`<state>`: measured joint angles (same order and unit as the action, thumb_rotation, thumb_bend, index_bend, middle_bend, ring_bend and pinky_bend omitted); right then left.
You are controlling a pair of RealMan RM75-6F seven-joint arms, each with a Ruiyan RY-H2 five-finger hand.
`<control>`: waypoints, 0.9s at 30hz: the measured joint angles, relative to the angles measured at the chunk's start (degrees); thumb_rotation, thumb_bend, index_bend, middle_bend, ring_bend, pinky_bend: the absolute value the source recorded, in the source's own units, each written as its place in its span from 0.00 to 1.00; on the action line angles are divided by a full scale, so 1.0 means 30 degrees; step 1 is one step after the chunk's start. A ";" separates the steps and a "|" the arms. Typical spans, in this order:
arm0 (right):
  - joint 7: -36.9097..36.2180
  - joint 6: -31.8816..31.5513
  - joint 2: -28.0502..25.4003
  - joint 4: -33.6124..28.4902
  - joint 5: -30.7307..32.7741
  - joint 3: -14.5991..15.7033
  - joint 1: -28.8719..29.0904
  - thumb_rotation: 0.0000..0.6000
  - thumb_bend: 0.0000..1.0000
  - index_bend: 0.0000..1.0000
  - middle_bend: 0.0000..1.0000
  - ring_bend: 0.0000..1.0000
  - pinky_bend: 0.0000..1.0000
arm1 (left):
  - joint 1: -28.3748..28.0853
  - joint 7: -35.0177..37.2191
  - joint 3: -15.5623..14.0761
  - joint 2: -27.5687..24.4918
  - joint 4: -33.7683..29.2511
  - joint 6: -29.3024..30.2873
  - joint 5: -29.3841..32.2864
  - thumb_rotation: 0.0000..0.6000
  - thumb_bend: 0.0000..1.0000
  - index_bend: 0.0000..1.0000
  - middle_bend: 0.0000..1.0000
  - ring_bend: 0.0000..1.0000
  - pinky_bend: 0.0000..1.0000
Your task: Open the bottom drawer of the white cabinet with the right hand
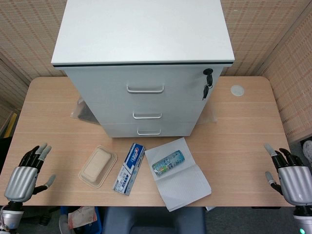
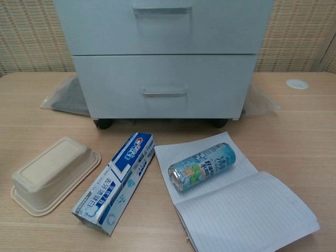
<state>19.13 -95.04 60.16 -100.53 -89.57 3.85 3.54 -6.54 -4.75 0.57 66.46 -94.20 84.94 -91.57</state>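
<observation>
The white cabinet (image 1: 146,73) stands at the back middle of the table, with three drawers, all closed. Its bottom drawer (image 1: 148,129) carries a small silver handle (image 1: 148,132); the chest view shows that drawer (image 2: 165,86) and handle (image 2: 165,94) straight ahead. My right hand (image 1: 290,178) hovers at the table's near right edge, fingers spread, holding nothing, far from the cabinet. My left hand (image 1: 24,175) hangs at the near left edge, fingers apart and empty. Neither hand appears in the chest view.
In front of the cabinet lie a beige lidded box (image 1: 98,166), a toothpaste carton (image 1: 130,168) and a drink can (image 1: 168,163) on an open notebook (image 1: 180,175). A key (image 1: 207,80) hangs from the top drawer's lock. A white disc (image 1: 237,90) sits back right.
</observation>
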 measured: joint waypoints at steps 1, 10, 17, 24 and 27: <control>-0.0050 0.0072 0.0039 0.0045 0.0074 -0.0099 -0.0030 1.00 0.29 0.10 0.30 0.19 0.31 | -0.0032 0.0004 -0.0001 0.0016 0.0003 -0.0049 0.0023 1.00 0.29 0.01 0.00 0.03 0.11; -0.0313 0.1379 0.0221 -0.0242 -0.0612 -0.0378 0.0411 1.00 0.29 0.10 0.32 0.21 0.31 | -0.0056 -0.0002 0.0020 0.0037 0.0041 0.0076 0.0041 1.00 0.29 0.01 0.00 0.03 0.11; 0.0836 0.3371 0.0573 -0.1560 -0.1346 -0.0953 0.1839 1.00 0.29 0.10 0.72 0.64 0.63 | -0.0017 0.0063 -0.0017 0.0035 0.0047 0.0272 -0.0130 1.00 0.29 0.01 0.00 0.03 0.11; 0.3561 0.7199 0.1231 -0.3412 0.0930 -0.2333 0.4165 1.00 0.29 0.10 0.93 0.90 0.82 | 0.0156 0.0253 -0.0115 -0.0105 0.0086 0.0602 -0.0260 1.00 0.29 0.01 0.00 0.03 0.11; 0.5356 0.8568 0.1813 -0.3960 0.2698 -0.3066 0.5337 1.00 0.29 0.10 0.93 0.91 0.82 | 0.0265 0.0314 -0.0225 -0.0181 0.0147 0.0695 -0.0303 1.00 0.29 0.01 0.00 0.03 0.11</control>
<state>35.20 -69.34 65.60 -112.41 -81.48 -5.35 19.56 -5.75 -3.81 -0.10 65.91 -93.76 87.02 -92.48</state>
